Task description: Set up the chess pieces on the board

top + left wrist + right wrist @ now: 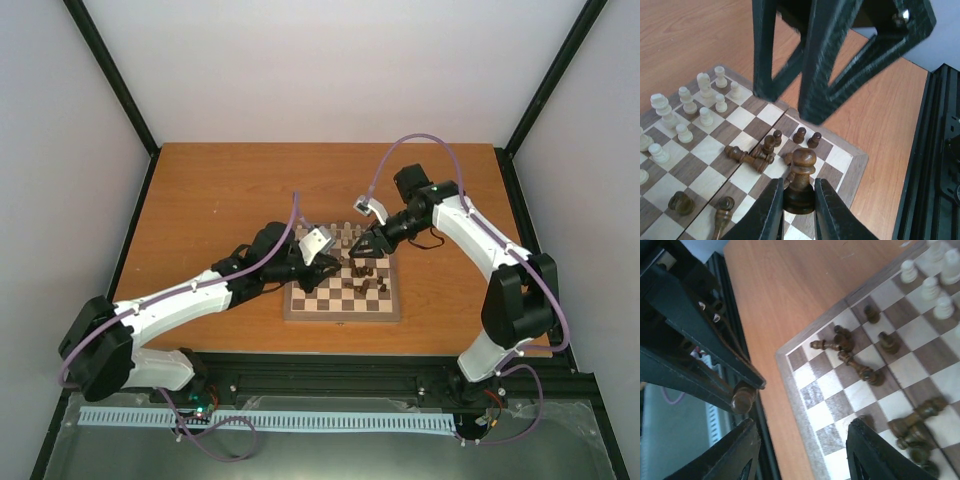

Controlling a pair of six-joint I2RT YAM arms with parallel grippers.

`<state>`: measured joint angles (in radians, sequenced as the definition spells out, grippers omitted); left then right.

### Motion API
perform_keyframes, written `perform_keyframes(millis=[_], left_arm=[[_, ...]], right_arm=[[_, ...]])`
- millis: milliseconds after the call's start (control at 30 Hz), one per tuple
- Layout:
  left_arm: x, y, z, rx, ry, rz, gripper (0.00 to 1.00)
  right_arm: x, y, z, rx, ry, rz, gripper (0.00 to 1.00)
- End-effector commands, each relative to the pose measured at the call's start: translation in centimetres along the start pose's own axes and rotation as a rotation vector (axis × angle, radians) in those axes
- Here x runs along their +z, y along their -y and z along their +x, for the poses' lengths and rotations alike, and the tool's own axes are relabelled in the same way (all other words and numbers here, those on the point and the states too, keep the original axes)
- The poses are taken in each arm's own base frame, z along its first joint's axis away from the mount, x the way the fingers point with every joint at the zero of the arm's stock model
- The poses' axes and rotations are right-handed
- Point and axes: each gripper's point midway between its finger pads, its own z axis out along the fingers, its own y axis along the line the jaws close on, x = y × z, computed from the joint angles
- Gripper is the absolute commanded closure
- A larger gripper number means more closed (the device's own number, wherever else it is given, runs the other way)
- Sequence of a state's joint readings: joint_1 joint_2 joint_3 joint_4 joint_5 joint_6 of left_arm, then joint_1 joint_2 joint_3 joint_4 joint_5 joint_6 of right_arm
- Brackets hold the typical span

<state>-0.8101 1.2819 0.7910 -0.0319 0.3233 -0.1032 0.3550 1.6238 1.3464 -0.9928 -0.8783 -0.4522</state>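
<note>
The board (340, 315) lies at the table's middle. My left gripper (333, 266) hovers over its left part and is shut on a dark brown pawn (802, 162), held upright well above the board (852, 165); the pawn also shows in the right wrist view (742, 400). My right gripper (358, 250) is open and empty above the board's far side; its fingers (765, 60) hang close ahead of my left gripper. Cream pieces (690, 107) stand in rows. Several dark pieces (747, 157) lie toppled, and three dark pawns (800, 135) stand near the corner.
The board's corner (812, 395) sits near the wooden table's edge, with bare tabletop (790, 295) beside it. A black rail (930, 150) runs along that edge. Toppled dark pieces (857, 365) and cream pawns (932, 290) lie beyond my right gripper (802, 455).
</note>
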Motion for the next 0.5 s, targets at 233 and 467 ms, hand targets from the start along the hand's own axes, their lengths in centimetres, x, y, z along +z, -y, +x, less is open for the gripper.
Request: perform_keyframes(millis=[233, 467], left_arm=[[0.9, 1.2, -2.1, 0.03, 0.062, 0.061, 0.88], [1.0, 1.2, -2.1, 0.025, 0.058, 0.068, 0.88]], right_arm=[[0.4, -3.2, 0.7, 0.101, 0.0, -0.201, 0.57], [0.8, -3.4, 0.4, 0.116, 0.005, -0.232, 0.59]])
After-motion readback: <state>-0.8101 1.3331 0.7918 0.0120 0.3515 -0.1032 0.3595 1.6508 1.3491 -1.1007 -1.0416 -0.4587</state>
